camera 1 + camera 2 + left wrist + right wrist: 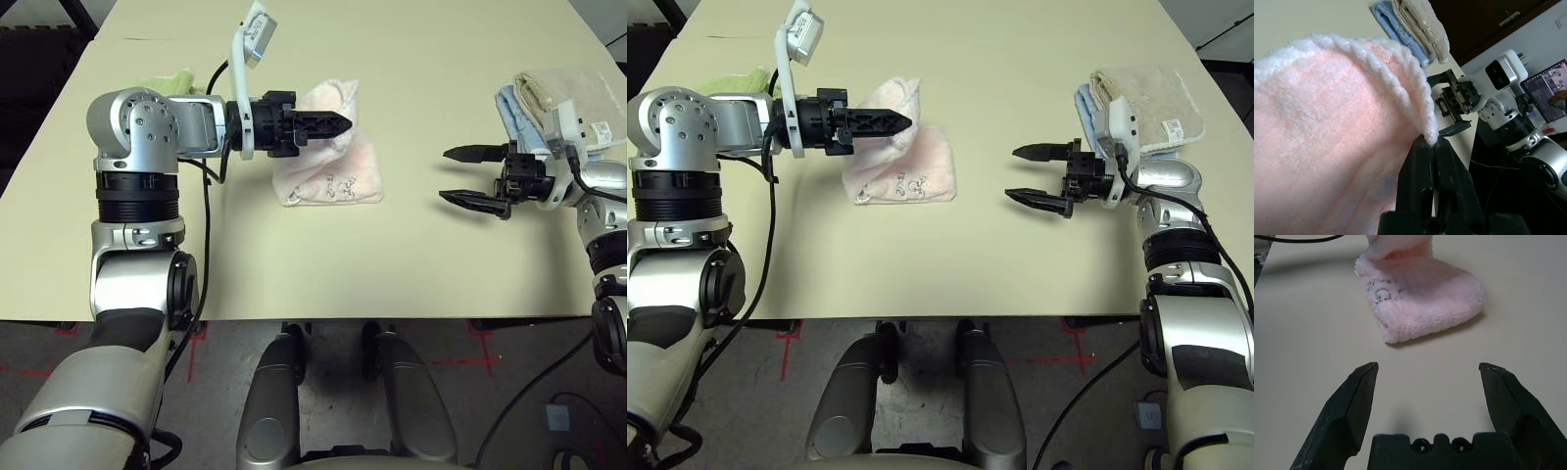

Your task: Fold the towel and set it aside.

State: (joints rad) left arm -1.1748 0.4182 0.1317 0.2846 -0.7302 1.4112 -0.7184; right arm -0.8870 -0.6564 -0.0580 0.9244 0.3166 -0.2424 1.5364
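The pale pink towel [338, 166] lies folded near the middle of the table, its small printed motif facing the front. My left gripper [343, 122] reaches over it from the left and is shut on the towel's upper edge, holding that layer raised above the rest. In the left wrist view the shut fingertips [1427, 152] pinch the fluffy edge of the towel [1327, 122]. My right gripper [444, 175] hovers open to the right of the towel, a short way off, with nothing between its fingers. The right wrist view looks between the open fingers [1359, 391] at the towel [1425, 293].
Folded blue and beige towels [549, 93] are stacked at the far right, behind my right arm. A light green towel [162, 80] lies at the far left behind my left arm. Bare table [392, 264] stretches in front of the pink towel to the front edge.
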